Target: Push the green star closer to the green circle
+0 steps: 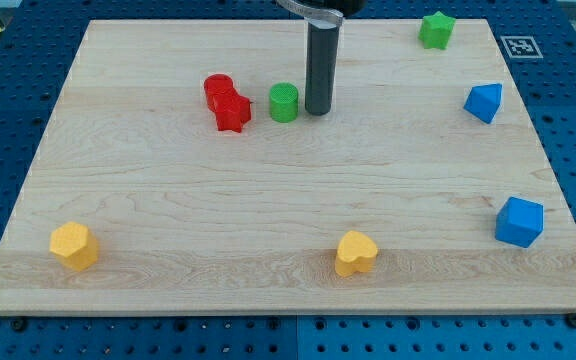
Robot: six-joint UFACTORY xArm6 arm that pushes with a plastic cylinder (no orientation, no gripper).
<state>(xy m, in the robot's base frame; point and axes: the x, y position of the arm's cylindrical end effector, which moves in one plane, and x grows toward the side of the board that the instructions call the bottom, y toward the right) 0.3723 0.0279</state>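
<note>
Green star-shaped block (436, 30) lies near the top right corner of the pale wooden board (268, 220), well apart from the green cylindrical block (the green circle) (284, 102), which stands in the upper middle of the board. My tip (317, 111), the lower end of the straight dark rod, rests on the board just beside the green circle, on its right in the view; whether the two touch cannot be told. The arm carries no pincer, so nothing is open, closed or clamped. Two red blocks sit close together to the left of the green circle: a red cylinder (217, 88) and, just below it and apparently touching, a red star-like block (233, 112). A blue block (483, 102) lies at the right edge below the green star, and a blue cube-like block (519, 221) lies lower on the same side. A yellow heart-shaped block (355, 253) sits near the bottom edge, and a yellow block (74, 246) near the bottom left corner.
</note>
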